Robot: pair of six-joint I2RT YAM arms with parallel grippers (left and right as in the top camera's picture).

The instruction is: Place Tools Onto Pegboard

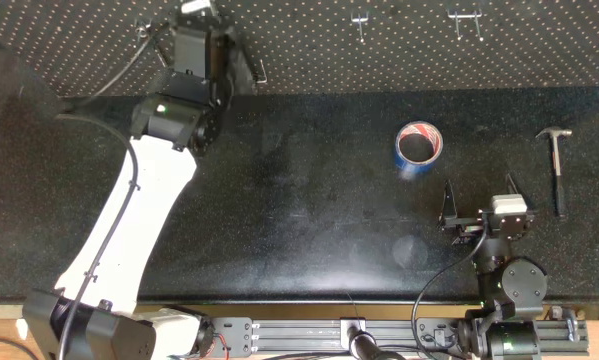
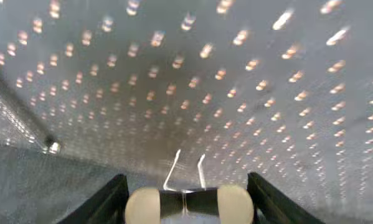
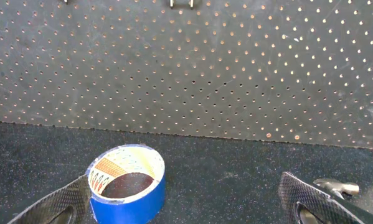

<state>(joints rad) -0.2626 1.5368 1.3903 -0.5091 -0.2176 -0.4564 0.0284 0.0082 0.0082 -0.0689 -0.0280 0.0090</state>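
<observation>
Pegboard (image 1: 379, 50) stands along the far edge of the black table (image 1: 299, 200). Left gripper (image 2: 186, 190), raised close to the pegboard, grasps a cream-ended tool (image 2: 142, 208) just beside a wire hook (image 2: 172, 171). Right gripper (image 3: 183, 186), fingers spread wide and holding nothing, sits low over the table between the blue tape roll (image 3: 133, 199) and the hammer (image 1: 556, 170).

Black speckled desk (image 1: 309, 220) is lying flat and matte. Grey pegboard (image 1: 399, 50) is standing along its far edge as the back wall, warm light glowing at its holes. Metal rail (image 1: 299, 328) is running along the near edge.
</observation>
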